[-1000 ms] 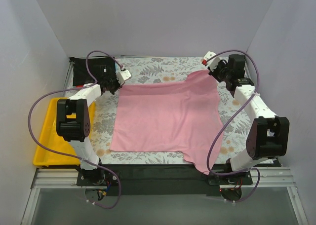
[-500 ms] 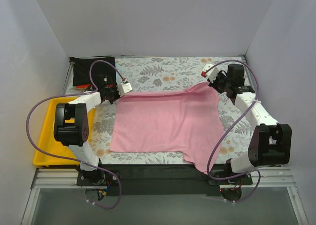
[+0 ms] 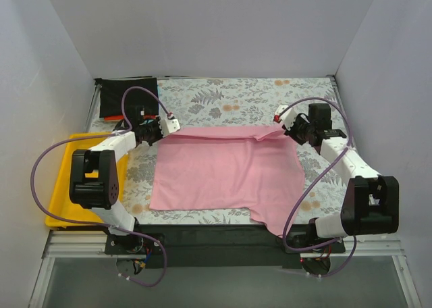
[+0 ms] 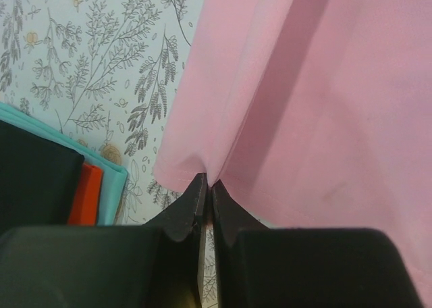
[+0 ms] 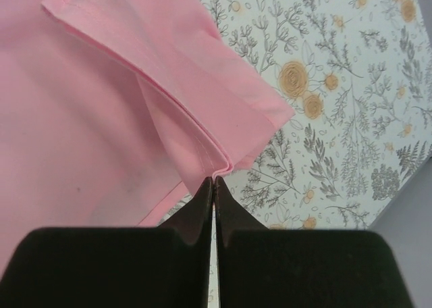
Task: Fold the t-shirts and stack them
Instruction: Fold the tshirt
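Note:
The light pink t-shirt [image 3: 223,169] lies spread on the floral table cloth, its far edge folded over toward the near side. My left gripper [image 3: 164,127] is shut on the shirt's far left corner [image 4: 196,166]. My right gripper [image 3: 283,124] is shut on the far right corner, where the hem is doubled [image 5: 216,156]. A black shirt [image 3: 127,95] lies at the far left, and in the left wrist view the black [image 4: 34,180], orange-red [image 4: 86,193] and teal [image 4: 111,183] edges show beside the left fingers.
A yellow plastic tray [image 3: 61,186] stands at the left edge, beside the left arm. The floral table cloth [image 3: 236,95] covers the table. White walls enclose the back and both sides. A pink sleeve hangs over the near edge [image 3: 273,220].
Both grippers have pulled the shirt's far edge toward the near side, laying it down in a fold. The raised right corner has come lower but is still held up.

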